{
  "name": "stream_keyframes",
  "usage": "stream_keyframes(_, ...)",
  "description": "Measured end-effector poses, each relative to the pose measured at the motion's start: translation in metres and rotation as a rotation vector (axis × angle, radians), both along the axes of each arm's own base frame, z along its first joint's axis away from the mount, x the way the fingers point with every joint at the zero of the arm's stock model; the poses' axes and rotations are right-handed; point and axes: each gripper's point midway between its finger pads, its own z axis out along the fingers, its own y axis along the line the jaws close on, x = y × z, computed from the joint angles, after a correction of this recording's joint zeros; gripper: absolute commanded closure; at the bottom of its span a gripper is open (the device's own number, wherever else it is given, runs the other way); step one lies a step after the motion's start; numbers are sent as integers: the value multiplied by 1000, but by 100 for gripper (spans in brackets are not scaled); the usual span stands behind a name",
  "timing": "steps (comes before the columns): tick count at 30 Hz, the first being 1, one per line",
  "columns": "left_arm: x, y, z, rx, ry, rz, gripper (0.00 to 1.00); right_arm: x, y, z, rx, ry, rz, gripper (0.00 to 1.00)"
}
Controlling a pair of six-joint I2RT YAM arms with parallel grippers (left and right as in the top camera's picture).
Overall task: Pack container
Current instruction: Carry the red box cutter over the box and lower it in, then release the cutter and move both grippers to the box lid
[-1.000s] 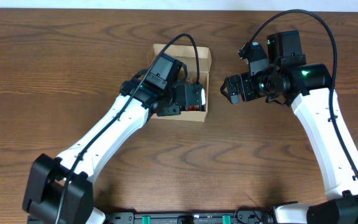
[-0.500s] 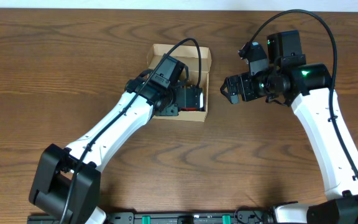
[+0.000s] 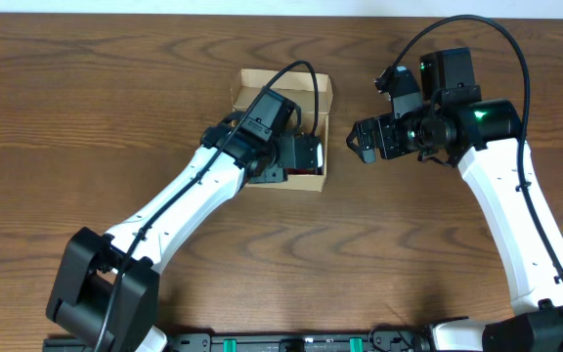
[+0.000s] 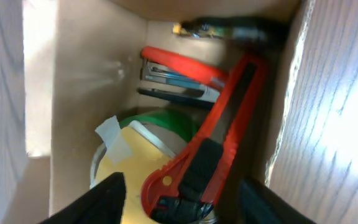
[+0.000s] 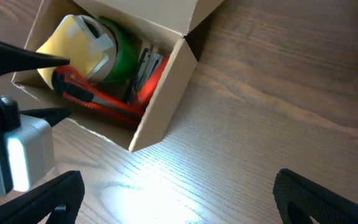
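Container opens upward; long axis runs near-to-far, slightly skewed.

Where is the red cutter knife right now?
The red cutter knife lies inside the cardboard box, near the top middle of the overhead view. It rests over the yellow tape roll, next to the red stapler.

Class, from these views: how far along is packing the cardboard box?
Done: stapler, green tape, yellow tape and red utility knife lie inside the container. In hand: nothing; the left gripper stands open over the knife, right gripper open aside. Left: probably withdrawing and closing the lid flap.
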Motion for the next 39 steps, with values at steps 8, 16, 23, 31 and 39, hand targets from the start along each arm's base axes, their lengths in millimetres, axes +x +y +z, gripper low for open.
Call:
stream_keyframes(8, 28, 2, 94, -284, -95, 306, 94, 0, 0, 0, 0, 0, 0, 1)
stream_keyframes(16, 71, 55, 129, -525, -111, 670, 94, 0, 0, 0, 0, 0, 0, 1)
stream_keyframes(23, 110, 111, 90, -703, 72, 979, 94, 0, 0, 0, 0, 0, 0, 1)
stream_keyframes(31, 135, 128, 0, -787, 349, 1199, 95, 11, 2, 6, 10, -53, 1, 1)
stream_keyframes(39, 160, 104, -59, -823, 606, 1252, 95, 42, 7, 22, 41, -188, -15, 99)
